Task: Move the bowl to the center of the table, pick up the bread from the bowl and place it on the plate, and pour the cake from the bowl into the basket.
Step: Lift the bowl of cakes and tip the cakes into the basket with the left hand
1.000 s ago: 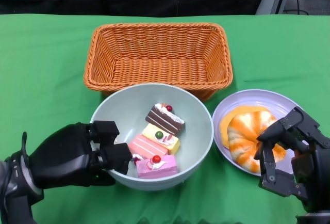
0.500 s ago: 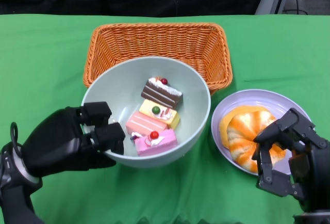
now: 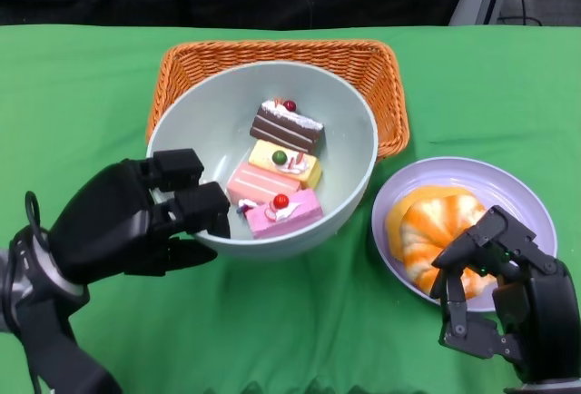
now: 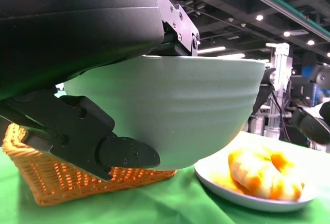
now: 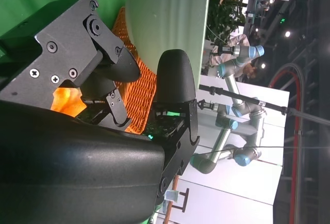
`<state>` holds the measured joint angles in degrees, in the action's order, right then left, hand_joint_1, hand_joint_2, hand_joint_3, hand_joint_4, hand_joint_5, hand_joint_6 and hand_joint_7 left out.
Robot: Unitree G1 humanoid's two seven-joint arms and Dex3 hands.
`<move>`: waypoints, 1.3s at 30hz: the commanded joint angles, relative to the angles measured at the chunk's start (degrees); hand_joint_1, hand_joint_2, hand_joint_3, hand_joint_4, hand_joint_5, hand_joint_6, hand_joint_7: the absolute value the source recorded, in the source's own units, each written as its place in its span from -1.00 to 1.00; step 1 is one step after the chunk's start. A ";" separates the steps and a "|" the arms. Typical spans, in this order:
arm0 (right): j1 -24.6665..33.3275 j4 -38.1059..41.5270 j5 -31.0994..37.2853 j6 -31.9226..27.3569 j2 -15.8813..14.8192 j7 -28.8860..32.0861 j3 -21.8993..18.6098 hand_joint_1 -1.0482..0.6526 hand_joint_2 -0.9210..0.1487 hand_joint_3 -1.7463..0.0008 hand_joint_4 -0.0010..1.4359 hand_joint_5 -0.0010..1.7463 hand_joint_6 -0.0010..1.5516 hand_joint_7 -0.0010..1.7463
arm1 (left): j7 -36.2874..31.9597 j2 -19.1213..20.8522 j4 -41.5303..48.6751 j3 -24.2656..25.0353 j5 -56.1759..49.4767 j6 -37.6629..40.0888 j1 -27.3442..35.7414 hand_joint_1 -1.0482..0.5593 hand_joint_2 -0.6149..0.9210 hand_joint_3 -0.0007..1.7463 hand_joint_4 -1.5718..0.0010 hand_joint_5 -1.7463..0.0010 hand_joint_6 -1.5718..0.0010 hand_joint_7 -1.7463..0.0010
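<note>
1. Black left hand (image 3: 136,221) reaches in from the lower left, its fingers (image 3: 201,208) clamped over the near rim of the pale green bowl (image 3: 340,122) – the bowl is raised off the green table (image 3: 82,94) and overlaps the front of the basket (image 3: 386,67).
2. Right hand (image 3: 495,285) hovers at the plate's (image 3: 526,194) near edge, fingers curled apart, holding nothing.
3. Four cake slices (image 3: 277,172) lie in the bowl; the bread (image 3: 427,226) sits on the plate.

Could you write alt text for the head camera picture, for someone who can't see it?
A robot's black left hand holds a pale green bowl of four small cake slices above the near edge of an orange wicker basket on a green table. To the right, bread lies on a lavender plate, with the right hand beside it.
</note>
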<state>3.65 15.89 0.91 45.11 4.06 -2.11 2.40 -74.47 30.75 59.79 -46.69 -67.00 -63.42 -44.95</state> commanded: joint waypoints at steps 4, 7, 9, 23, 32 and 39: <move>-0.55 1.59 0.06 1.72 -0.12 -0.02 0.18 0.22 -0.04 -0.68 0.22 1.00 -0.16 0.87 | 3.56 -1.30 0.35 3.10 3.52 -0.66 -3.40 0.19 0.79 -0.23 0.13 -1.00 0.19 -0.71; -0.65 1.77 -0.22 1.87 -0.35 -0.37 0.47 0.22 -0.03 -0.69 0.22 1.00 -0.16 0.88 | 6.23 -2.66 1.77 4.18 5.01 -1.00 -4.70 0.15 0.84 -0.26 0.11 -1.00 0.20 -0.71; -0.63 1.61 -0.29 1.74 -0.35 -0.40 0.56 0.23 -0.03 -0.69 0.22 1.00 -0.17 0.87 | 7.63 -3.42 2.58 4.92 6.12 -1.37 -5.22 0.14 0.86 -0.26 0.11 -1.00 0.20 -0.70; -0.42 -0.11 -1.46 2.03 0.39 -1.58 1.81 0.20 0.03 -0.73 0.21 1.00 -0.18 0.93 | 23.27 -8.35 7.43 12.01 16.42 -3.66 -7.50 0.15 0.83 -0.21 0.10 -1.00 0.19 -0.68; 0.27 -1.89 -2.19 0.33 0.23 -3.07 2.87 0.21 0.06 -0.77 0.18 1.00 -0.18 0.95 | 39.00 -13.12 10.11 18.91 27.24 -3.01 -9.11 0.17 0.74 -0.01 0.11 -1.00 0.20 -0.68; 0.79 -3.38 -2.95 -0.43 0.36 -4.41 4.12 0.20 0.10 -0.81 0.21 1.00 -0.16 0.93 | 49.09 -16.69 10.13 23.80 33.42 -0.63 -10.90 0.14 0.76 -0.01 0.10 -1.00 0.19 -0.65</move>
<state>3.89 13.78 -1.22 45.14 4.52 -6.22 6.29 -26.39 14.42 69.98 -24.46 -35.83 -64.22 -53.58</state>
